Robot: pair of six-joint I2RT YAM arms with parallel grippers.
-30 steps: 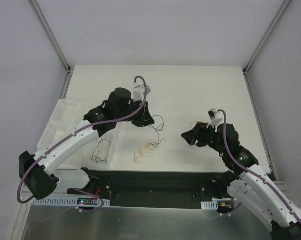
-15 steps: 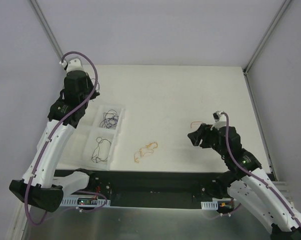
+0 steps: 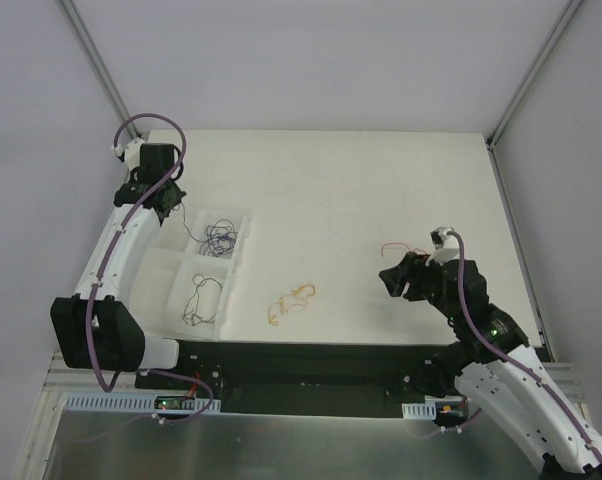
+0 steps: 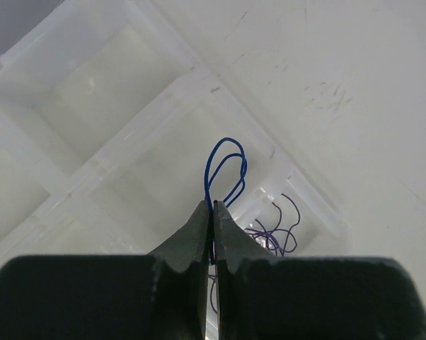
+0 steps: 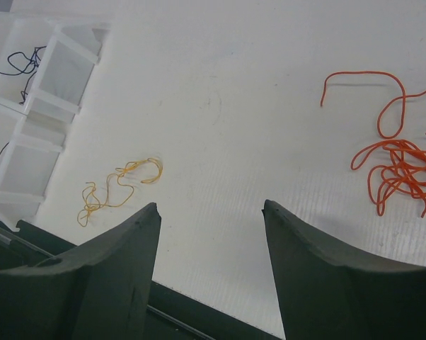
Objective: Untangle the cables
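Cables lie in five lots, with the wire in the left gripper trailing down to the bundle in the tray. One blue wire [image 4: 224,168] is doubled into a narrow loop and pinched in the left gripper [image 4: 211,210], whose jaws are pressed flat together on it. The loop sticks out past the tips above the white divided tray [image 4: 128,134].

One purple bundle [image 3: 219,237] of loose curls sits in the tray's far compartment on the side facing the middle of the table. The left wrist view shows it just beside the blue loop and lower down. One black wire [image 3: 203,297] lies by itself in the compartment nearer the arms on that same side.

One yellow wire [image 3: 291,300] is curled on the bare table [image 3: 381,180], close to the near edge and just beside the tray. One orange-red tangle [image 5: 398,161] lies on the table toward the right edge, with one long end arching away from it.

The right gripper [image 5: 211,207] hovers near that tangle with its two fingers spread wide and nothing between them. The yellow wire lies off to one side of it and the orange-red one off to the other.

The single tray [image 3: 238,268] occupies the table's near left corner. Of the two arms, the left one reaches over the tray's far left part.
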